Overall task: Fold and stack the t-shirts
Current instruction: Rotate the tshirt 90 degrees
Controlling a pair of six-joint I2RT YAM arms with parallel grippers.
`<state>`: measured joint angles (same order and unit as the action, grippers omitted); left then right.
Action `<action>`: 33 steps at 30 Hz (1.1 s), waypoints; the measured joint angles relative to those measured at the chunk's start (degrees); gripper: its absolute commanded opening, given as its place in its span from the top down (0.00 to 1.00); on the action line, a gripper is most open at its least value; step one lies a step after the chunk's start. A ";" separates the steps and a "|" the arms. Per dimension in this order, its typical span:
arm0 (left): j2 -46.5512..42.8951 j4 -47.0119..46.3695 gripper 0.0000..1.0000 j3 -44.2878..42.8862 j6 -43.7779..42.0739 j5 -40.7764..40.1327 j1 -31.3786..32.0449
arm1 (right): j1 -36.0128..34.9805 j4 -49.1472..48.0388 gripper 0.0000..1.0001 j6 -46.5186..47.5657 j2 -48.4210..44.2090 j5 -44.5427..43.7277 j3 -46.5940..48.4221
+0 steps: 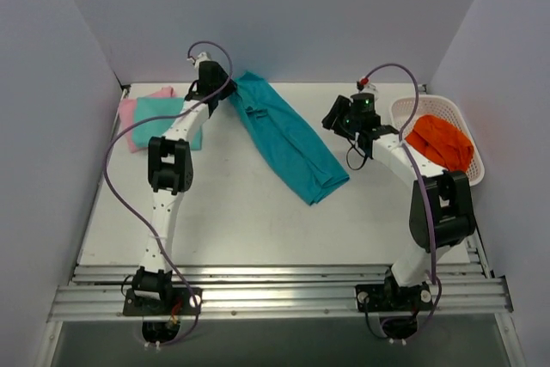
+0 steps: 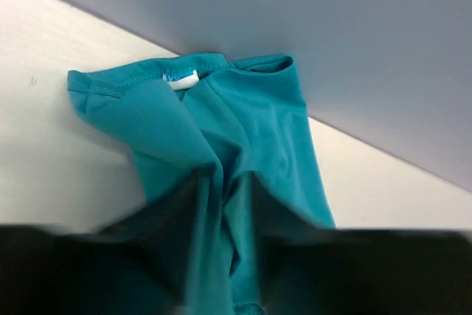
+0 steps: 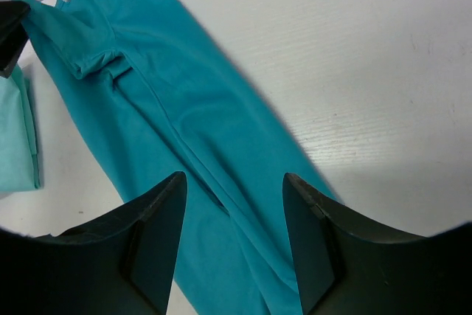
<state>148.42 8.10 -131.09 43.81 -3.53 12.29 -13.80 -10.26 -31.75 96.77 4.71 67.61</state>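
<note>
A deep teal t-shirt [image 1: 288, 139], folded into a long strip, lies slantwise across the middle of the table. My left gripper [image 1: 225, 92] is at its far collar end, shut on a bunch of the cloth. In the left wrist view the teal t-shirt [image 2: 251, 116] gathers into folds between my gripper [image 2: 225, 182], its white neck label [image 2: 181, 80] facing up. My right gripper [image 1: 341, 122] hangs open over the strip's right side, with the teal t-shirt [image 3: 169, 108] showing below the gap of the gripper [image 3: 234, 178]. A folded aqua-mint t-shirt [image 1: 163, 113] rests on a pink one [image 1: 129, 118] at the far left.
A white basket [image 1: 430, 100] at the far right holds an orange cloth [image 1: 440, 142]. Grey walls close in the table at the back and on both sides. The aqua-mint t-shirt's edge [image 3: 15, 138] shows at the left of the right wrist view.
</note>
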 measured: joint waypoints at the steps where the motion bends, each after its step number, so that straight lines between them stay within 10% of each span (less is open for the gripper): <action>1: 3.54 1.51 0.31 -6.12 -1.16 1.60 -0.24 | 0.02 -0.09 0.49 -0.04 -0.11 0.11 -0.20; 3: 6.93 5.73 0.06 -12.44 -2.60 4.04 -0.57 | 0.24 -0.24 0.49 -0.11 -0.59 0.28 -0.79; 7: -0.50 4.50 0.06 0.72 -3.98 5.31 -0.66 | 0.33 -0.35 0.49 -0.17 -1.64 0.31 -1.73; 18: -54.53 -4.85 0.06 52.26 -1.95 -4.79 1.40 | 0.33 -2.62 0.50 -1.46 -3.17 -1.36 -6.51; 23: -69.02 -12.28 0.06 72.06 4.68 -12.09 14.95 | 0.33 -3.15 0.50 -3.32 -5.09 -4.17 -11.85; 33: -66.53 -19.65 0.01 97.33 25.81 -24.70 43.65 | 0.31 -6.29 0.51 -8.20 -17.25 -6.38 -26.29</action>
<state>81.89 -11.55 -33.76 69.63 -28.23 55.94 -13.50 -16.56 -39.94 79.53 -1.67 41.32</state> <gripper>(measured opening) 0.984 0.493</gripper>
